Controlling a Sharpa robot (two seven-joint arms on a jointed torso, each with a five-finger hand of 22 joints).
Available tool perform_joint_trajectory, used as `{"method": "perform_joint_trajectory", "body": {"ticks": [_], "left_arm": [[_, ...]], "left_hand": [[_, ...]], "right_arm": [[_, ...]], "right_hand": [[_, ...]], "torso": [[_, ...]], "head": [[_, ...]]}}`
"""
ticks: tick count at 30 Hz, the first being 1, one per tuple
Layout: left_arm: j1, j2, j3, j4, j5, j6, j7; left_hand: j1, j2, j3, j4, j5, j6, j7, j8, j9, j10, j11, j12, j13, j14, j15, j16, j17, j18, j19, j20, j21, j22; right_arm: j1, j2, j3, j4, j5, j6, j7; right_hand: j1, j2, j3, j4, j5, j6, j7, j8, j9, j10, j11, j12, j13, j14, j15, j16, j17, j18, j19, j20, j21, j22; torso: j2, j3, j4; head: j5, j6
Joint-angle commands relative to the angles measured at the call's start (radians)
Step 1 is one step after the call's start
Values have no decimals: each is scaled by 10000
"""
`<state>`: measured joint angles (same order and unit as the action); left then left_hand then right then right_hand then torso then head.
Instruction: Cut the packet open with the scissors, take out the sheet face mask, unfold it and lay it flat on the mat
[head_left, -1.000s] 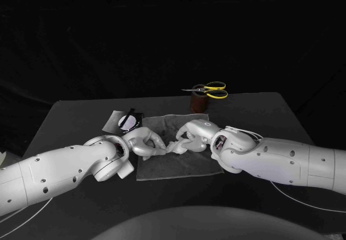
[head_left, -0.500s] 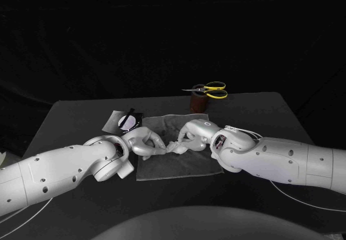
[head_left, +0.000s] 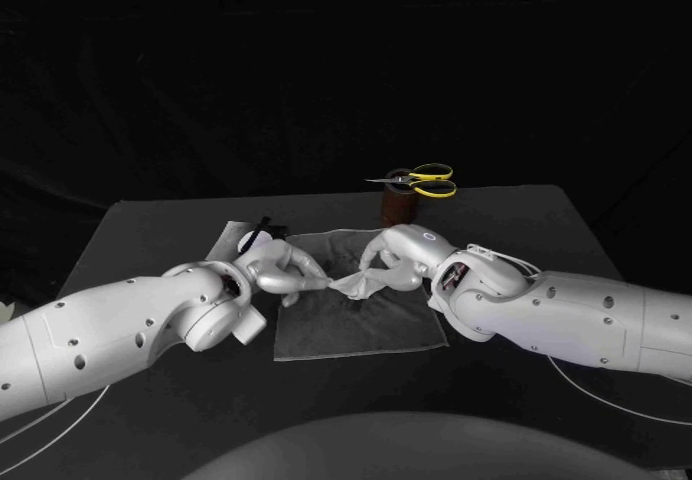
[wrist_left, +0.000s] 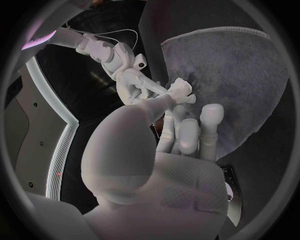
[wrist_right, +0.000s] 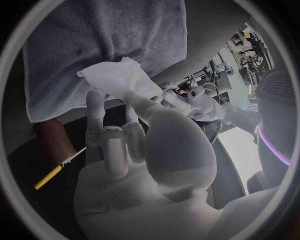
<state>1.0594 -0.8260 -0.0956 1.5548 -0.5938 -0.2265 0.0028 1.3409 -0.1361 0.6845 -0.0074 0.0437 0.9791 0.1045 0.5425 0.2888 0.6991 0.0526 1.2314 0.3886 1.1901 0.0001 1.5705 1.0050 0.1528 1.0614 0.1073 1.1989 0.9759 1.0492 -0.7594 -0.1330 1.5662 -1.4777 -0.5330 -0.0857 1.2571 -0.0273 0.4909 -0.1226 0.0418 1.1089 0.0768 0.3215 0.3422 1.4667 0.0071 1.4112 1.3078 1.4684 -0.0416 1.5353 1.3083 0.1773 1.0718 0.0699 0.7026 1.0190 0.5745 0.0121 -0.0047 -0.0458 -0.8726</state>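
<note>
— How is the light in the head view?
— Dim. The black table (head_left: 144, 225) soaks it up; the left arm (head_left: 101, 340) and right arm (head_left: 599, 315) shine pale, lit from above.
— And the wrist views?
— Fisheye: the edge of the mat (wrist_left: 244, 75) bends toward a dark rim, and the nearest surfaces look soft.

The glossy white left arm (head_left: 116, 335) and right arm (head_left: 584, 320) are built of swollen, rounded shells dotted with small dark screw holes. A reddish-dark opening shows at each wrist. The left hand (head_left: 274, 266) and right hand (head_left: 392, 260) are matte silver with rounded finger segments. Thin white cables (head_left: 574, 388) trail beneath both forearms, over the black table (head_left: 144, 225).
</note>
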Motion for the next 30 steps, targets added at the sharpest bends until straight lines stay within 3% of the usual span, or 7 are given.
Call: {"method": "perform_joint_trajectory", "body": {"ticks": [1,6,10,15,20,27,30], "left_arm": [[489,-49,102,-101,1747,-388,301],[1326,-75,154,-277,2395,-374,280],[1825,-26,179,-362,2621,-302,236],[2282,196,285,-768,2502,-260,80],[2530,397,315,-1132,2145,-247,-74],[2618,594,322,-1381,1847,-241,-216],[2629,634,332,-1404,1744,-224,-205]], "left_hand": [[17,19,49,16,48,72,20,49,1601,74,-16,35,-11,67,17,43,6,-70,43,-25,52,-3],[12,18,51,17,48,73,21,48,1604,75,-16,35,-11,91,17,43,40,-76,65,-25,67,22],[1,14,53,20,47,76,21,47,1610,79,-16,38,-12,103,17,43,54,-81,83,-26,80,42],[0,16,60,18,48,77,19,46,1614,81,-17,39,-13,93,17,43,37,-81,81,-27,78,39],[2,17,72,12,48,80,16,44,1620,82,-19,40,-14,101,16,44,46,-81,84,-28,80,41],[0,14,75,11,48,81,15,43,1623,82,-19,41,-14,89,16,44,27,-79,77,-28,75,32],[0,14,80,9,48,82,15,42,1626,82,-19,41,-15,97,16,44,36,-77,70,-29,70,24]], "right_arm": [[368,-168,64,232,846,-269,192],[990,-315,122,363,1600,16,292],[1339,-306,242,380,1871,34,333],[1718,-114,416,140,1951,162,242],[2012,121,431,-227,1796,238,185],[2208,402,394,-624,1702,237,142],[2203,428,392,-640,1761,286,126]], "right_hand": [[3,63,69,16,66,-6,-29,63,266,355,-63,-11,1345,529,-74,49,1484,11,77,6,39,11],[3,63,74,15,65,-10,-29,67,269,352,-63,-21,1337,522,-75,44,1466,14,69,3,21,-1],[5,65,79,14,65,-14,-28,70,271,346,-63,-36,1326,526,-76,46,1475,12,78,0,32,7],[16,69,106,6,66,-34,-26,88,282,347,-64,-40,1324,543,-80,56,1511,2,117,-14,80,39],[33,69,137,-11,67,-48,-24,109,295,345,-65,-54,1315,547,-85,58,1518,-3,138,-25,95,50],[25,62,151,-9,66,-64,-22,132,309,338,-64,-79,1297,548,-87,57,1517,-8,157,-35,107,61],[24,61,152,-9,66,-65,-21,133,310,333,-64,-92,1287,540,-87,52,1499,2,129,-35,57,29]], "torso": [[-23,2,-22],[-29,11,-30],[-24,12,-16],[-21,-4,-32],[-10,-20,-18],[-12,-23,-1],[17,-49,-5]], "head": [[11,0],[23,0],[41,0],[84,0],[69,0],[81,0],[100,0]]}}
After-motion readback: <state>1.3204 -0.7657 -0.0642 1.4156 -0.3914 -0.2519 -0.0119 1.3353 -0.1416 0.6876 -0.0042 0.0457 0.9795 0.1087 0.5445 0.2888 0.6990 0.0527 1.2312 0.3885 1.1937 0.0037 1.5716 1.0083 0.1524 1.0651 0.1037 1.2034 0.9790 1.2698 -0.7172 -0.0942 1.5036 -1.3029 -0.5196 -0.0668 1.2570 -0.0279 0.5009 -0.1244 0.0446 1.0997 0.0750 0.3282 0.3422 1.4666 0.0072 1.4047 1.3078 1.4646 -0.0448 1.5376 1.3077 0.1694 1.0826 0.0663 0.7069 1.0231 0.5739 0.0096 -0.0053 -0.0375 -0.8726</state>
